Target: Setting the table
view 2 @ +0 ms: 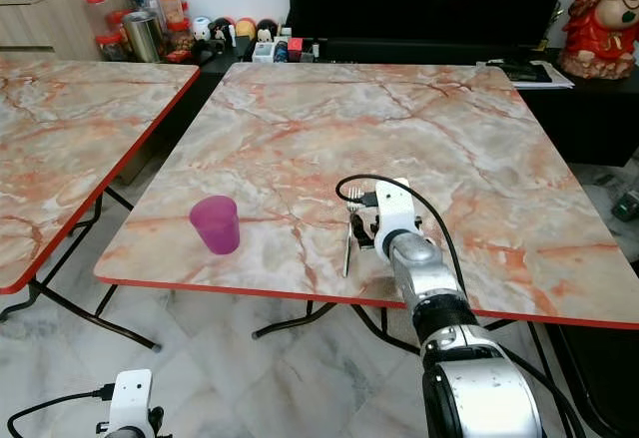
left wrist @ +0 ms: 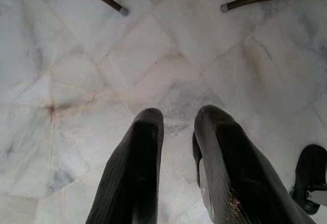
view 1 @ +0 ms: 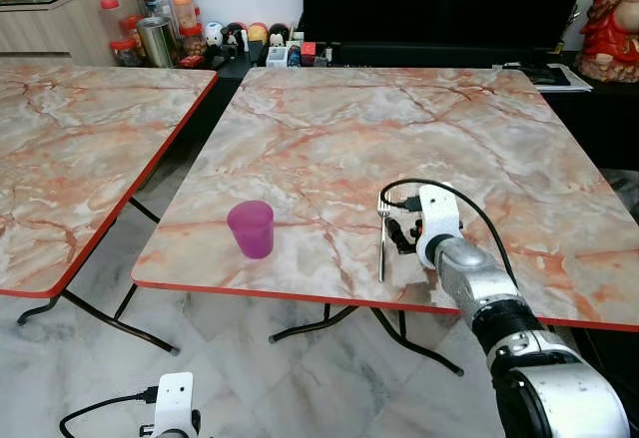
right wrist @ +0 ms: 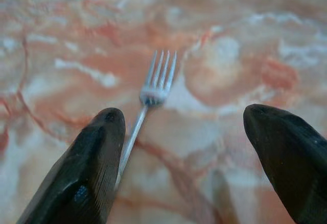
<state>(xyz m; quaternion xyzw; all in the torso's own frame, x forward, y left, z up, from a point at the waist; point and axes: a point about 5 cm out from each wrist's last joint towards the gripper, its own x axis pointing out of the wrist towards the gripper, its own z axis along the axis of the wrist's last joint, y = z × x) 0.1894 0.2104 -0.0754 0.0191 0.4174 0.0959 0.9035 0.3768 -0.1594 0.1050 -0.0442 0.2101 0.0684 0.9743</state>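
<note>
Now right hand (right wrist: 184,132) spread wide beside fork (view 1: 381,243) near table (view 1: 300,293) front edge; cup (view 1: 251,228) well apart.

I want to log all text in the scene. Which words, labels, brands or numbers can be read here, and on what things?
No text can be read.
Jars on the floor behind the tables: labels too small and blurred.
Papers at the table's far corner: print too small.
Purple cup, fork: no markings.
</note>
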